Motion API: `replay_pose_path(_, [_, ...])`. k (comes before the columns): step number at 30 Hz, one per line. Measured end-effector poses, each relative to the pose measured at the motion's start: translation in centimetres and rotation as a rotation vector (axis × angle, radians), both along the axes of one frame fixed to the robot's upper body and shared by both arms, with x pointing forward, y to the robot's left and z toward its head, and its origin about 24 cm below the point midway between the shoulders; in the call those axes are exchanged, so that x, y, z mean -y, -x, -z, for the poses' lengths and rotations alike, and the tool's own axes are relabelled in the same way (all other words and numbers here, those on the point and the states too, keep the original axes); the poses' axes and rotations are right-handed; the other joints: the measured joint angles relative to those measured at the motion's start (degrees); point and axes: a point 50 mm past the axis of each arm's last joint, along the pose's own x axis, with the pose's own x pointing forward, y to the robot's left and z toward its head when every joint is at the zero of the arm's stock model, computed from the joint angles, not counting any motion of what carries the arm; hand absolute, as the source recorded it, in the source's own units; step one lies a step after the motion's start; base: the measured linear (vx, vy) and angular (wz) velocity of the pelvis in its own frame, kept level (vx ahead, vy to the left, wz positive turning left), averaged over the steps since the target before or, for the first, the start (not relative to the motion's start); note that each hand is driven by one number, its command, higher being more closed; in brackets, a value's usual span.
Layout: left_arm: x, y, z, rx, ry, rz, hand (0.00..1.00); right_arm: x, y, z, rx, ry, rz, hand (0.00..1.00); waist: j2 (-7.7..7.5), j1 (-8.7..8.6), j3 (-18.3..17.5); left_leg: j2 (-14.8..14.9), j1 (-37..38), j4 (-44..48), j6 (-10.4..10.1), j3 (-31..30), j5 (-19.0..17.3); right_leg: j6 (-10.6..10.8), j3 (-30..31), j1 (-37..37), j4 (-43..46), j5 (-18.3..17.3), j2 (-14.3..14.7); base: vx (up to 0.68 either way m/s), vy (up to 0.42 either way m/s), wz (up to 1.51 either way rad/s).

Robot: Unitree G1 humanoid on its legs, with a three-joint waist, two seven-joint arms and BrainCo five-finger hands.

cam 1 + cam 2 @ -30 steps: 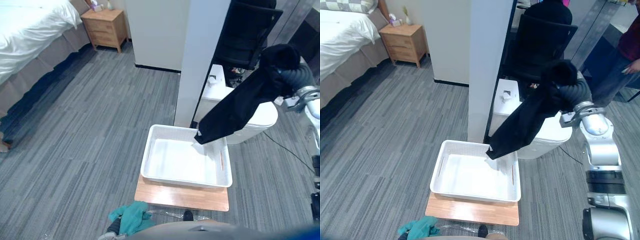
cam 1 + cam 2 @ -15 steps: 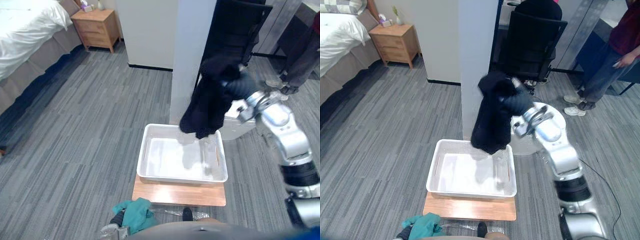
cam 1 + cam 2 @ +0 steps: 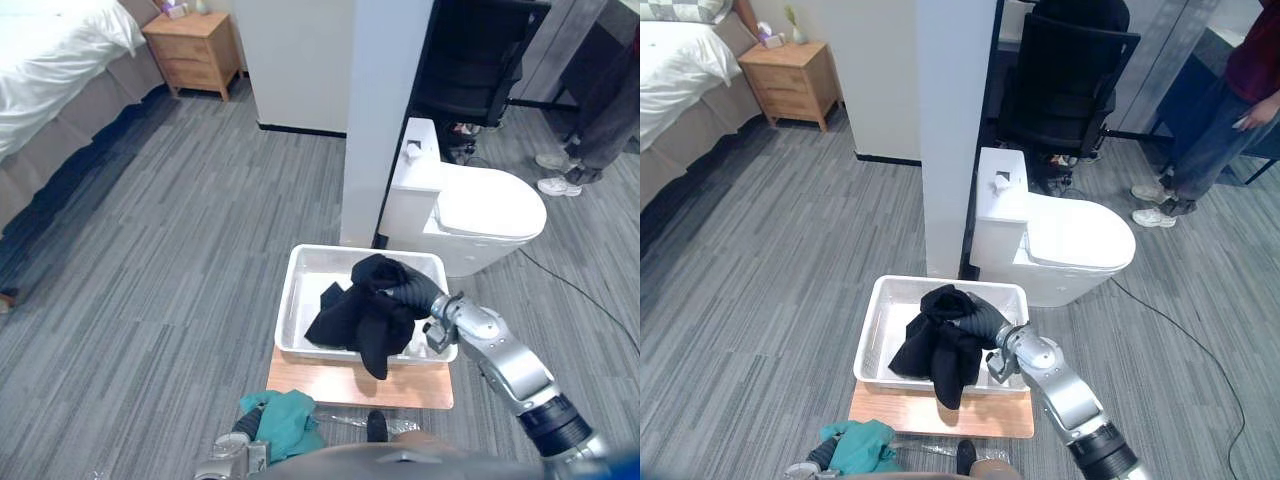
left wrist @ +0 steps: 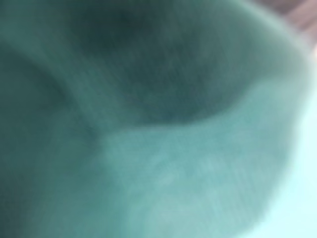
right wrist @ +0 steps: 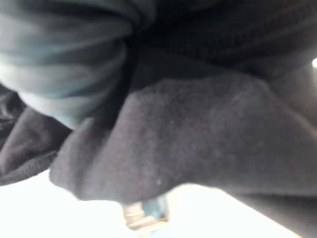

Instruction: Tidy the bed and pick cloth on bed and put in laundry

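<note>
**Black cloth down in the basket, teal cloth at the left hand**

Left eye view: one black cloth (image 3: 365, 315), soft and crumpled into a heap, lies in the one white plastic basket (image 3: 290, 300). A fold of it hangs over the near rim. The basket is shallow and rectangular, with slotted walls, and sits on a flat wooden board (image 3: 330, 382). The right hand (image 3: 418, 288) reaches into the basket from the right. Its dark ribbed cover shows, but the fingers are buried in the black cloth, so I cannot tell whether they grip it. A second cloth, teal (image 3: 285, 422) and bunched, sits at the near edge on the left hand (image 3: 240, 440) — its fingers are covered too, so their state cannot be told. A second ago the black cloth hung long from the raised right hand, above the basket's far right corner; now hand and cloth are down inside.

Right eye view: past the basket stand one smooth white toilet (image 3: 1060, 235) and one square white pillar (image 3: 955, 120). There is also one black office chair (image 3: 1065, 75) and one wooden bedside table (image 3: 790, 80) beside one bed (image 3: 680, 75) with white sheets. One person (image 3: 1230, 110) stands far right. The floor is grey striped carpet (image 3: 770, 260).

Left wrist view: teal cloth, soft and folded, right against the camera.

Right wrist view: black cloth with a fleecy nap lies next to the ribbed cover — the white basket shows below it.
</note>
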Motion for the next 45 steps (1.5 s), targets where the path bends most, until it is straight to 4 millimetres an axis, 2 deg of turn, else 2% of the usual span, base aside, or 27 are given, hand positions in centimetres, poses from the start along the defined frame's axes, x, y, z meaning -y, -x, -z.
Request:
replay_pose_path(3, [0.3,-0.8,-0.1,0.016,0.002,0.017,1.0,-0.4,-1.5,0.5,0.013,0.056,0.031,1.0,0.62,0.56,0.7,-0.3,-2.3,0.3,0.5,-1.0,0.5,0.1,-0.6,-2.2,0.6,0.0,-0.5,-0.08,-0.027,0.1])
replay_pose_path(5, [0.6,-2.6,-0.5,0.053,0.007,0.029,1.0,-1.0,-4.1,-0.8,0.072,0.082,0.065,1.0,0.83,0.87,4.1,-0.7,-5.1,0.3,1.3,-1.5,1.6,0.3,-0.6,-5.5,1.6,0.6,-1.1,-0.13,-0.031,0.09])
replay_pose_path(6, [0.7,-3.2,-0.7,0.066,0.007,0.033,1.0,-1.1,-4.8,-1.3,0.093,0.088,0.072,1.0,0.92,0.99,5.2,-0.9,-6.1,0.4,1.6,-1.6,1.9,0.4,-0.6,-6.4,1.8,1.0,-1.2,-0.16,-0.032,0.04])
replay_pose_path(8, [1.1,-5.8,-1.5,0.126,0.012,0.059,1.0,-1.1,-7.4,-3.2,0.177,0.134,0.115,1.0,1.32,1.86,10.1,-1.5,-9.2,0.5,2.5,-2.1,3.2,0.6,-0.6,-9.4,1.9,2.5,-1.9,-0.16,-0.018,0.07])
replay_pose_path(10, [1.6,-7.5,-2.1,0.168,0.018,0.079,1.0,-0.8,-8.6,-3.9,0.2,0.148,0.16,1.0,1.9,2.39,13.1,-1.8,-10.3,0.5,3.0,-2.7,3.7,0.8,-0.7,-10.2,1.8,3.2,-2.2,-0.09,0.011,0.13])
replay_pose_path(14, [2.0,-9.0,-2.8,0.223,0.012,0.084,1.0,-1.1,-9.0,-4.5,0.234,0.161,0.162,1.0,2.62,2.5,15.5,-2.0,-13.2,1.3,3.6,-3.9,4.0,1.4,-0.7,-12.3,1.8,4.5,-2.9,-0.05,0.045,0.17])
replay_pose_path(17, [2.6,-10.7,-3.7,0.27,0.012,0.118,1.0,-0.7,-10.3,-5.5,0.253,0.185,0.193,1.0,3.18,2.54,17.8,-2.8,-14.7,1.5,4.3,-5.0,4.5,1.8,-0.7,-13.3,1.8,5.0,-3.8,-0.08,0.053,0.17])
replay_pose_path(18, [2.9,-11.3,-4.0,0.29,0.013,0.134,1.0,-0.6,-11.1,-6.4,0.272,0.198,0.218,0.0,3.74,2.47,18.6,-3.1,-16.1,1.6,4.9,-5.4,4.8,2.0,-0.7,-14.6,1.7,6.2,-4.1,-0.11,0.045,0.12])
replay_pose_path(21, [3.2,-12.3,-4.7,0.342,0.02,0.148,1.0,0.2,-12.4,-7.8,0.303,0.228,0.265,0.0,4.0,2.84,19.6,-4.1,-18.3,1.8,5.6,-5.8,5.3,2.3,-0.5,-15.8,0.3,7.1,-4.8,-0.09,0.022,0.11])
replay_pose_path(25, [3.4,-13.0,-5.0,0.359,0.024,0.158,1.0,2.0,-13.5,-9.0,0.31,0.233,0.342,0.0,5.36,3.97,20.7,-4.7,-20.0,2.7,6.3,-6.1,5.4,2.4,-0.5,-16.5,-0.6,8.0,-5.6,-0.08,0.011,0.06])
replay_pose_path(33, [3.5,-13.5,-5.4,0.382,0.03,0.169,1.0,3.8,-14.3,-10.6,0.355,0.252,0.423,0.0,5.38,3.75,20.7,-4.8,-21.4,3.5,6.6,-5.7,5.6,2.4,0.2,-18.0,-0.5,8.7,-5.7,-0.03,-0.004,-0.03])
replay_pose_path(37, [3.7,-13.9,-5.8,0.414,0.041,0.177,1.0,6.5,-14.7,-13.4,0.434,0.213,0.525,0.0,5.28,3.46,20.7,-4.7,-19.8,3.4,6.7,-5.0,5.5,2.5,1.1,-16.5,-0.9,9.2,-5.6,-0.01,0.0,-0.08])
replay_pose_path(41, [3.3,-13.7,-5.8,0.421,0.043,0.163,1.0,7.4,-14.2,-15.8,0.532,0.17,0.537,0.0,4.28,2.94,20.0,-4.6,-17.5,3.3,6.4,-3.6,4.8,2.6,2.7,-14.6,-1.5,9.3,-5.3,-0.02,0.002,-0.19])
replay_pose_path(42, [3.0,-13.4,-5.6,0.414,0.044,0.146,1.0,7.4,-13.9,-16.0,0.553,0.152,0.532,0.0,3.5,2.54,19.5,-4.6,-16.9,3.2,6.3,-3.2,4.7,2.6,3.1,-14.3,-1.5,9.2,-5.2,0.01,0.01,-0.2])
replay_pose_path(44, [2.7,-12.5,-5.2,0.39,0.036,0.141,1.0,7.9,-13.1,-15.1,0.55,0.13,0.538,0.0,2.05,2.29,18.0,-4.6,-15.8,2.3,5.6,-2.7,4.5,2.8,3.6,-13.7,-1.5,8.8,-5.0,0.03,-0.007,-0.15])
replay_pose_path(45, [2.5,-11.7,-4.7,0.362,0.024,0.151,1.0,8.6,-12.4,-13.8,0.524,0.124,0.551,0.0,0.99,2.1,16.0,-4.4,-15.6,2.3,5.6,-2.7,4.5,2.7,3.7,-13.6,-1.5,8.6,-4.7,0.08,-0.025,-0.08])
